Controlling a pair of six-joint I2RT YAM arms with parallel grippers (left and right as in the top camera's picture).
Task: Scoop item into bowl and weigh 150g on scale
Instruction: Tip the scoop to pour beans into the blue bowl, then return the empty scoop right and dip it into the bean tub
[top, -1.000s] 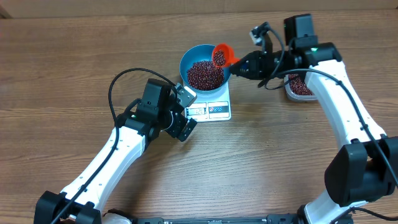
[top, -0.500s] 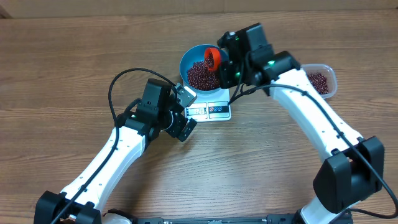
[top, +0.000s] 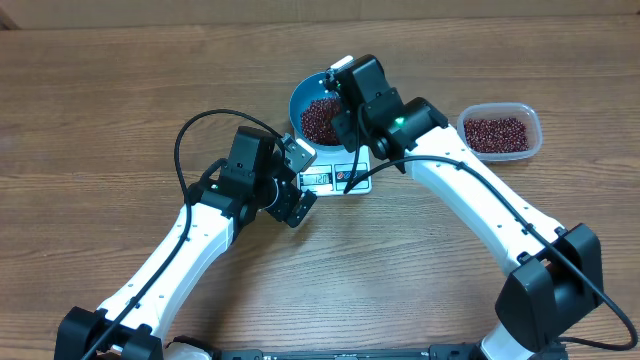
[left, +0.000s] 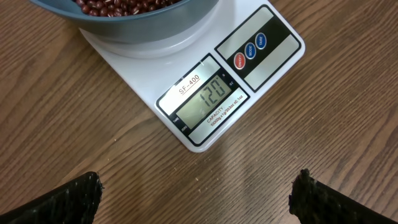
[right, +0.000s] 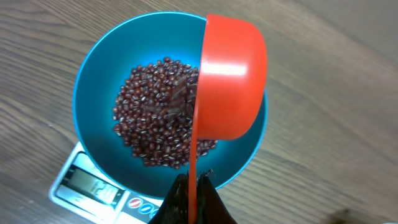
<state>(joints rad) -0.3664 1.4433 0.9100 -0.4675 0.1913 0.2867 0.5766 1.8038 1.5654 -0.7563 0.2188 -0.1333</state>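
- Nearest us, on the near-left side of the scale (left: 205, 81), the left gripper (left: 198, 202) hangs over bare table (top: 100, 100), released, its two dark fingertips spread wide apart and gripping nothing.
- The white scale lies flat just beyond those fingertips, its button edge facing them; its display (left: 208, 102) reads 120.
- Sitting squarely on the scale's far half is the blue bowl (right: 93, 81), and the beans (right: 155, 124) form a loose maroon heap across its bottom.
- Over the bowl, above the scale's right side, the right gripper (right: 193, 186) is clenched tight on the thin handle of an orange-red scoop (right: 231, 81).
- The scoop is tipped on its side, rounded back showing to the wrist camera, cup hanging above the bowl's right rim; a few beans by its lip look blurred.
- Farthest out, well to the right of the scale, a clear tub (top: 537, 135) rests on the table with more beans inside, apart from both arms.
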